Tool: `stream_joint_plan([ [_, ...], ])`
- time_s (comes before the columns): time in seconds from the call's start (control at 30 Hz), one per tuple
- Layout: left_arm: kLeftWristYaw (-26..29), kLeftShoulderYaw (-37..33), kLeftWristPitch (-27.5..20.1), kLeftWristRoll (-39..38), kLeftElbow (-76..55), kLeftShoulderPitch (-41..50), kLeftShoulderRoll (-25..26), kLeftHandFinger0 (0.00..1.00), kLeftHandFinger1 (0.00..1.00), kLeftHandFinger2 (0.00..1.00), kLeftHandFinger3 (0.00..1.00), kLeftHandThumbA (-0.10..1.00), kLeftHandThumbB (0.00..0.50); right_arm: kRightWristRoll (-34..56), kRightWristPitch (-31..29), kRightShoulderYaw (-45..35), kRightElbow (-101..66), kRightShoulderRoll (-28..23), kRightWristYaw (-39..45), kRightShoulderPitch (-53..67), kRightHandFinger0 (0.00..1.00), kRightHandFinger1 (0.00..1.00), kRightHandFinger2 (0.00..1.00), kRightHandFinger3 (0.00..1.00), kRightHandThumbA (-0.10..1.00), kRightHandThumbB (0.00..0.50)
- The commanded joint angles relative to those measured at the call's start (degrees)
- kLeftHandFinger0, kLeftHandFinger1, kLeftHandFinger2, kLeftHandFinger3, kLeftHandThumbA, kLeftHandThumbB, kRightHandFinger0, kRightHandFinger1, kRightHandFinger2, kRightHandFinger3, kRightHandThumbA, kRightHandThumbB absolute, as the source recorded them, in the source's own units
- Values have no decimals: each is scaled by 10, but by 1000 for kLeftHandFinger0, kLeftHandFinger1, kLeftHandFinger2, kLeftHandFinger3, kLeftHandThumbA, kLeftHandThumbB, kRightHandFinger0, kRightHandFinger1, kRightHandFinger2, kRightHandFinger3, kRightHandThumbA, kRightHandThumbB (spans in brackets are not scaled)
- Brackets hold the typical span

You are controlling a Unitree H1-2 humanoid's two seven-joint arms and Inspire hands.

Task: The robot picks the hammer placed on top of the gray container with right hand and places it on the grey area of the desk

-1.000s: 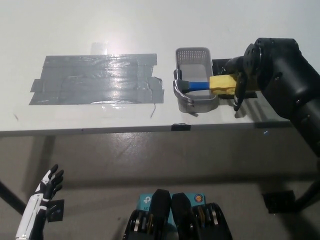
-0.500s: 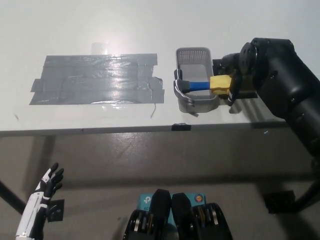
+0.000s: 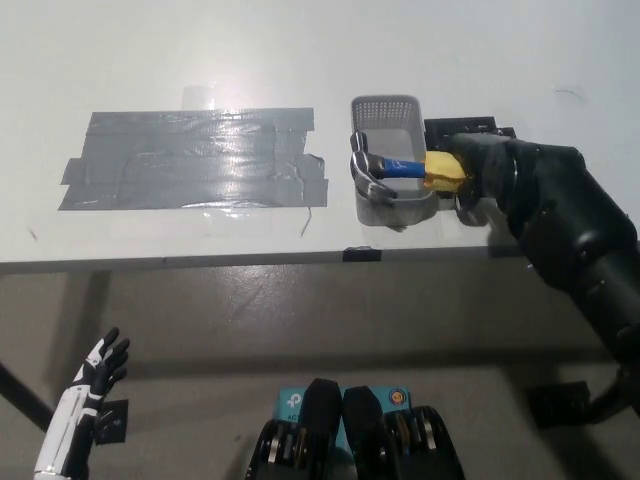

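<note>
The hammer (image 3: 400, 168), with a metal head, blue shaft and yellow grip, lies slanted across the gray mesh container (image 3: 385, 104) at the desk's right. My black right hand (image 3: 482, 166) is closed around the end of the yellow grip, just right of the container. The hammer's head sits over the container's left rim, slightly raised. The grey taped area (image 3: 190, 160) spreads over the desk to the left of the container. Below the desk at the lower left, my white left hand (image 3: 95, 372) rests with fingers apart and holds nothing.
A black flat object (image 3: 462, 128) lies on the desk behind my right hand. A small black tape mark (image 3: 362, 254) sits on the desk's front edge (image 3: 200, 262). White desk surface separates the taped area from the container.
My right arm has swung lower and its hand has closed over the yellow grip. The hammer now slants, its head shifted up and toward the back. The left hand has stayed put.
</note>
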Motion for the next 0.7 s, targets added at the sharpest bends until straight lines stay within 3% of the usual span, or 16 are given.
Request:
stream_joint_plan([
  [0.0,-3,8,-10,1,-17,-20,17,1000,1000,1000,1000,1000,325,27,-92,-63,31,-14,-280,-21,5,486,818,248,-100,218],
  [0.03,-1,7,-10,6,-16,-21,17,1000,1000,1000,1000,1000,315,28,-95,-64,36,-16,-283,-22,22,537,882,247,-100,216],
  [0.13,2,7,-10,12,-16,-21,16,1000,1000,1000,1000,1000,318,56,-124,-89,41,-16,-299,-19,11,547,888,188,-100,224],
  [0.2,1,7,-10,11,-16,-21,17,1000,1000,1000,1000,1000,323,93,-133,-124,44,-13,-287,-23,11,553,897,135,-100,178],
  [0.23,2,7,-10,12,-16,-21,17,1000,1000,1000,1000,1000,322,113,-140,-143,46,-11,-280,-27,46,558,895,236,-100,166],
  [0.27,1,7,-9,10,-16,-21,16,1000,1000,1000,1000,1000,322,127,-137,-158,40,-10,-271,-28,45,537,870,413,-100,167],
  [0.37,0,7,-12,8,-13,-22,17,1000,1000,1000,1000,1000,320,169,-118,-216,30,-3,-244,-44,0,469,834,676,-100,191],
  [0.47,1,7,-12,11,-13,-23,17,1000,1000,1000,1000,1000,323,184,-105,-247,14,-1,-218,-59,10,474,840,705,-100,155],
  [0.53,-2,6,-5,10,-15,-24,19,1000,1000,1000,1000,1000,327,192,-86,-268,-9,3,-206,-67,14,503,888,819,-100,137],
  [0.6,-5,7,-8,0,-12,-26,18,1000,1000,1000,1000,1000,318,201,-83,-281,-40,3,-186,-74,1,504,852,896,-100,118],
  [0.67,-2,8,-6,4,-11,-26,18,1000,1000,1000,1000,1000,326,189,-91,-272,-65,1,-184,-81,0,493,810,867,-100,138],
])
